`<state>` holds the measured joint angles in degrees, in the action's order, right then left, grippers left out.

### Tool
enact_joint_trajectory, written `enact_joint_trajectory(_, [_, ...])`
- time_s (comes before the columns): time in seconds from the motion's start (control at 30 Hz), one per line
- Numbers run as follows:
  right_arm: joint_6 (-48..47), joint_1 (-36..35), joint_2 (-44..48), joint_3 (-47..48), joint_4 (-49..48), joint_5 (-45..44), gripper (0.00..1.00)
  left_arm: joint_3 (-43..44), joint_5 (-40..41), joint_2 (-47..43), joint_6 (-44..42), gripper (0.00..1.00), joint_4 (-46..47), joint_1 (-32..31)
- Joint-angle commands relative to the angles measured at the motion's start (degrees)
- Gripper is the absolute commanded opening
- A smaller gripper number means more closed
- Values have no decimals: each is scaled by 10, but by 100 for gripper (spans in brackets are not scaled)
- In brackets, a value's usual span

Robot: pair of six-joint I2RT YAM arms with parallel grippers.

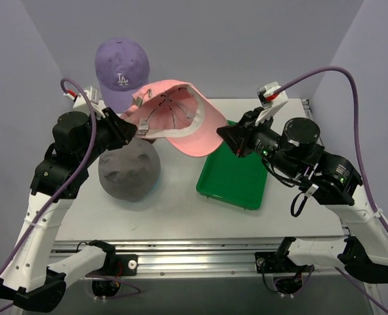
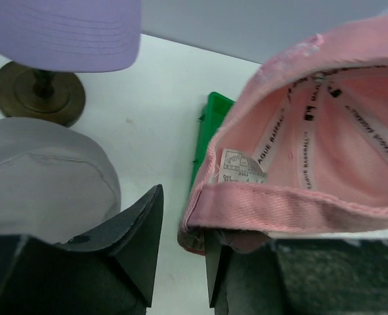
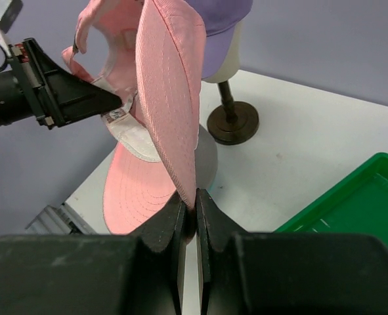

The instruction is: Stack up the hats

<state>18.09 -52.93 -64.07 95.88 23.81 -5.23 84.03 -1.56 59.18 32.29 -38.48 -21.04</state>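
The pink cap hangs upside down in the air over the table's middle. My right gripper is shut on the edge of its brim. My left gripper stands at the cap's rear rim. Its jaws are apart; the rim lies over the right finger and the white table shows in the gap. The grey hat lies on the table below the left gripper. The lilac cap sits on the mannequin head at the back left.
A green tray lies right of centre, under the right arm. The mannequin's brown stand is just behind the grey hat. Lilac walls close in the back and both sides.
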Motion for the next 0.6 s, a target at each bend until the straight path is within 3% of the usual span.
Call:
enact_joint_trajectory(0.0, [-51, 1, -8, 26, -27, -81, 0, 35, 113, 1, -20, 38, -47, -2])
enact_joint_trajectory(0.03, [-68, 0, -13, 26, -25, -87, 0, 37, 140, 1, -24, 39, -52, -1])
enact_joint_trajectory(0.07, [-73, 1, -16, 24, -25, -91, 0, 39, 144, 1, -28, 46, -56, -1])
enact_joint_trajectory(0.23, [-104, 0, -57, 44, -64, -122, 0, 39, 88, -6, -46, 61, -13, -1])
enact_joint_trajectory(0.4, [-210, 2, -141, 134, -102, -252, 0, 106, 68, 21, -70, 71, -29, -1])
enact_joint_trajectory(0.57, [-307, 2, -223, 213, -204, -349, 0, 199, 102, 88, -88, 75, -46, 6])
